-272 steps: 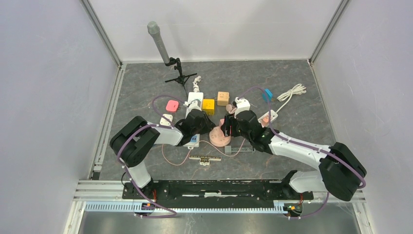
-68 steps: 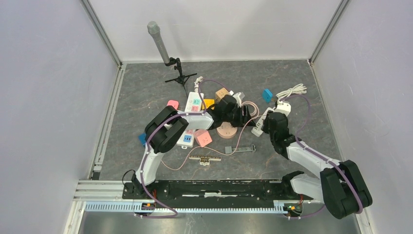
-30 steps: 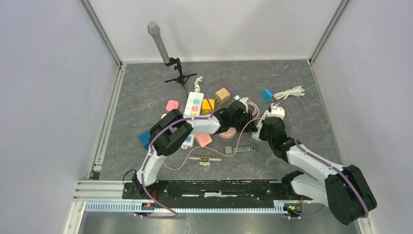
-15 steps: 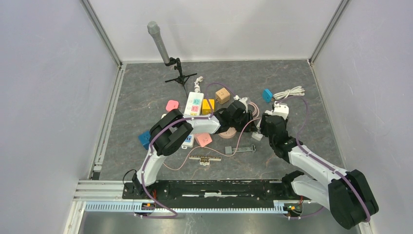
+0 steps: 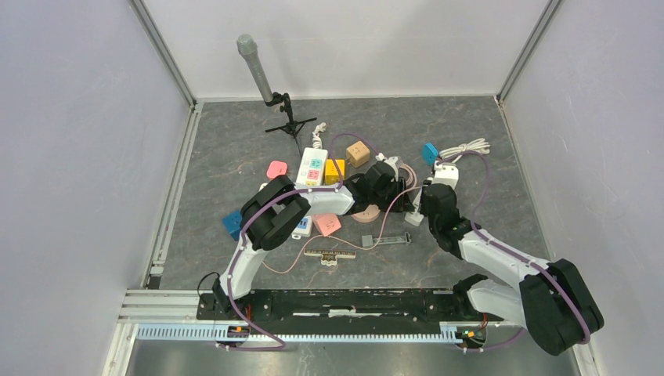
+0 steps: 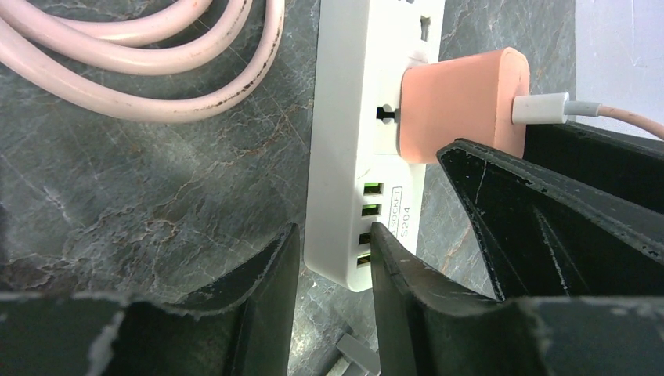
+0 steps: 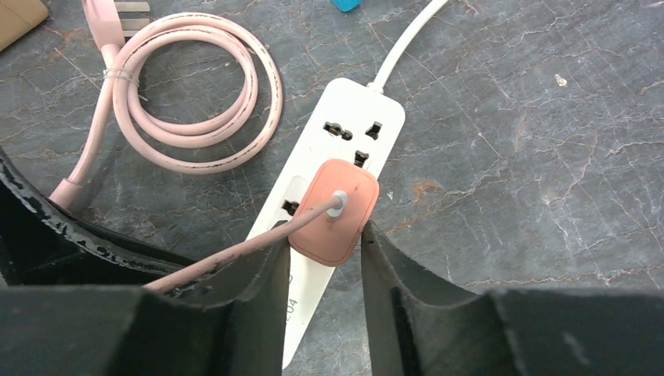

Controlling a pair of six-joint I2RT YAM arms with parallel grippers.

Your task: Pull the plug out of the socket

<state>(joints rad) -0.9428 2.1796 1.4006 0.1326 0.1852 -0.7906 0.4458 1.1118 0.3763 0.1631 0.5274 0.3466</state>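
**Item:** pink plug (image 7: 344, 223), seated in an outlet of a white power strip (image 6: 352, 78). A thin pink USB cable (image 7: 235, 252) leaves the plug's top face.

**Location:** the strip lies flat on the grey marbled surface (image 7: 509, 157), right of centre, just beside a coiled pink cord (image 7: 262, 86).

**Right claw** (image 7: 325, 235): narrow, gripping the plug, one finger against each side.

**Left claw** (image 6: 335, 231): narrow, poised over the strip's USB-port end.

**Arms:** both meet over the strip in the top view.
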